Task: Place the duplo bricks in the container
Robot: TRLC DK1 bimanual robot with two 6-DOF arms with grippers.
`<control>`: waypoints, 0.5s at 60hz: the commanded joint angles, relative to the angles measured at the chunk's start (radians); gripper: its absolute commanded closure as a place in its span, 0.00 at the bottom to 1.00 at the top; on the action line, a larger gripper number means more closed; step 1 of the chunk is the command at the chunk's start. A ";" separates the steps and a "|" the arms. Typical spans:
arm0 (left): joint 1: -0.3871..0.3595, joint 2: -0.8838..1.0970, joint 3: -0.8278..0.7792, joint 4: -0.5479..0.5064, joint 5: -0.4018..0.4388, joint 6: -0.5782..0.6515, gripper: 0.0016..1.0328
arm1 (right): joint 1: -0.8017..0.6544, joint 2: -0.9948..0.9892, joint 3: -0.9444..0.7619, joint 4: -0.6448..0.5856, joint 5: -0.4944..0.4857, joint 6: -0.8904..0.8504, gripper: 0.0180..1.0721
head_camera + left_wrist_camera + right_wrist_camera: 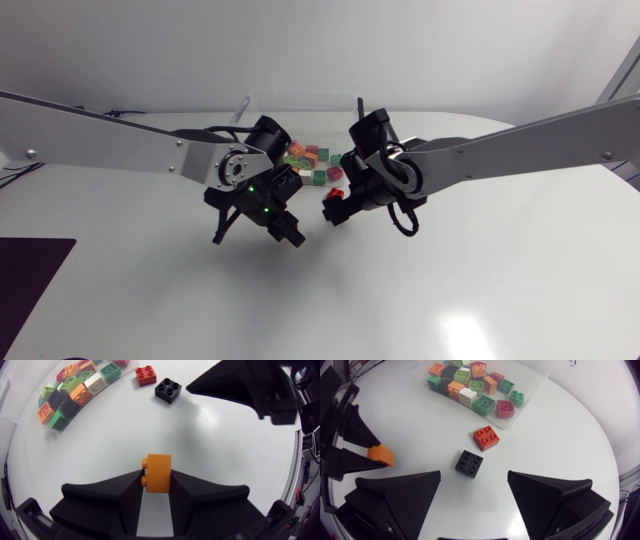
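Clamping the orange brick [158,473] between its fingers, the left pincer [157,482] has the container [531,391] well ahead, beyond the loose black brick [469,463] and red brick [486,438]. The right pincer [474,487], fingers apart, hangs nearer those two on the tabletop [560,460].

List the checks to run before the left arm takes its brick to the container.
1. Orange brick clamped between both fingers of the left gripper: ok.
2. Right gripper open and empty: ok.
3. Right gripper out of the left gripper's way to the container: cannot tell; the two hang close together.
4. Room in the container beside the bricks in it: cannot tell.
5. No brick outside the container: not ok; black brick and red brick lie on the table.
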 commanded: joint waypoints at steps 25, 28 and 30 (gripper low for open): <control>0.165 -0.220 0.004 -0.005 0.008 0.107 0.89 | 0.023 0.266 0.241 -0.136 0.059 0.147 0.23; 0.175 -0.236 0.020 -0.005 0.011 0.111 0.89 | 0.024 0.272 0.244 -0.139 0.070 0.153 0.29; 0.183 -0.242 0.033 -0.004 0.011 0.114 0.89 | 0.026 0.278 0.247 -0.141 0.070 0.155 0.34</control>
